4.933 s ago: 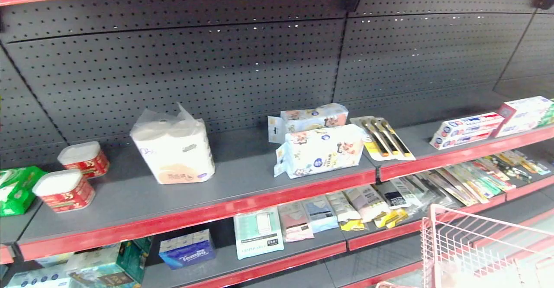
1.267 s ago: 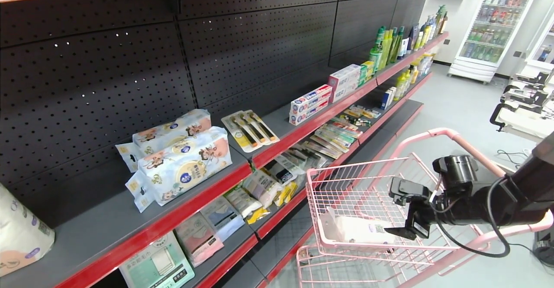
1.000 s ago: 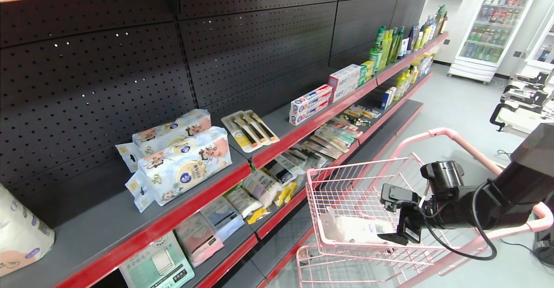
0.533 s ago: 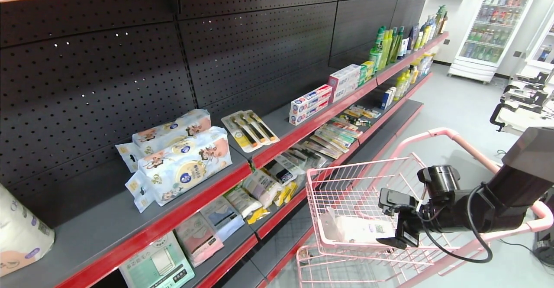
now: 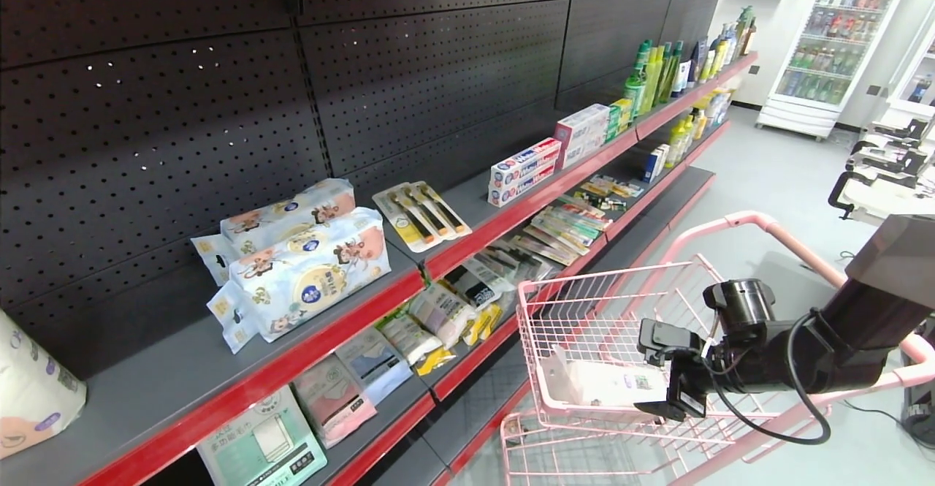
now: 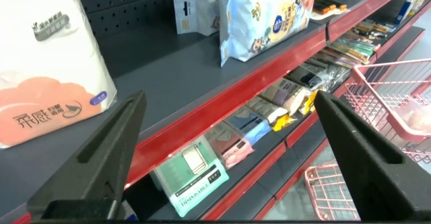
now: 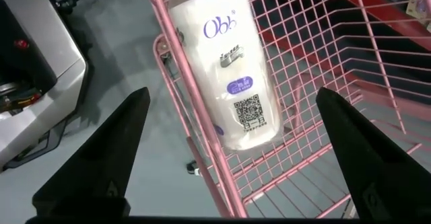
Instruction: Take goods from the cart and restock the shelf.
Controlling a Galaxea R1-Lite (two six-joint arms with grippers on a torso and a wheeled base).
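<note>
The roll pack (image 5: 33, 391) on the shelf (image 5: 161, 384) is cut by the head view's left edge, and its print is too small to tell. The white pack (image 5: 603, 384) in the cart (image 5: 752, 217) sits partly behind the right gripper (image 5: 661, 402) and the wires. In the right wrist view its top runs out of frame. The green packet (image 5: 263, 446) below the shelf is clipped at the bottom edge. The far bottles (image 5: 657, 69) and the stock in the fridge (image 5: 822, 40) are too small to tell apart.
</note>
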